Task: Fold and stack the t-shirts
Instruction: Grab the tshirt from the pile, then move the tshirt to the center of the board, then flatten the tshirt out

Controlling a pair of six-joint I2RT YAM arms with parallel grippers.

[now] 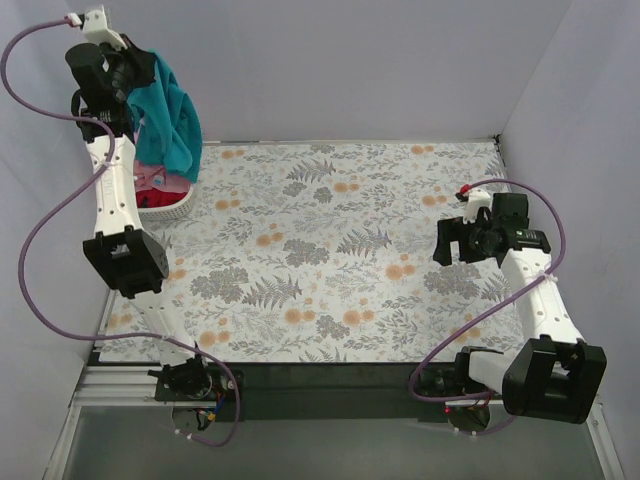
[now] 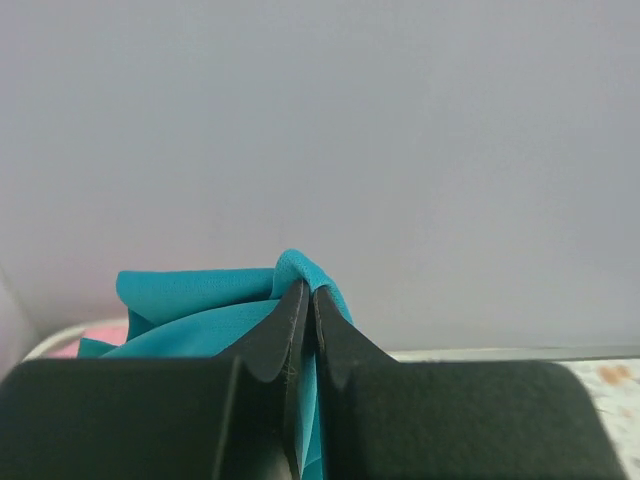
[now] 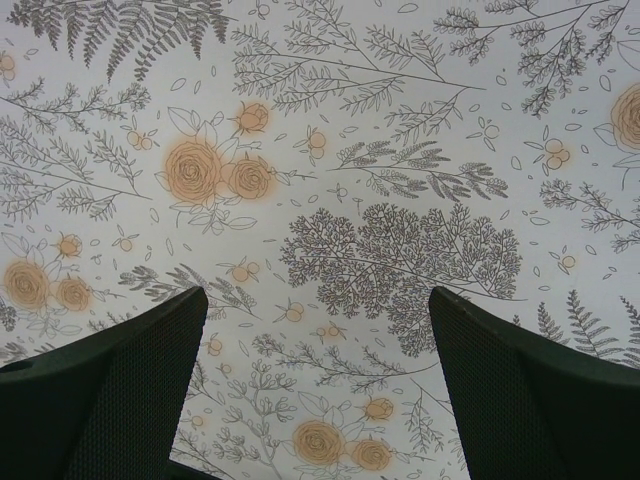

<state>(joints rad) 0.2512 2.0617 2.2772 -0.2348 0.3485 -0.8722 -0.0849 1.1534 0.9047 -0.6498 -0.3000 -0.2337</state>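
Raised high, the left pincer (image 2: 308,296) clamps the dangling teal t-shirt (image 1: 172,125).

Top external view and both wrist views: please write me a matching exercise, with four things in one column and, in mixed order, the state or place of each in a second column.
Things
1. teal t-shirt
2. left gripper
3. right gripper
4. white basket

States or places
A. open over the flowered tablecloth
B. at the far left, pink cloth inside
C. hanging bunched in the air
D. shut, pinching fabric

Pairs: 1-C, 2-D, 3-A, 4-B
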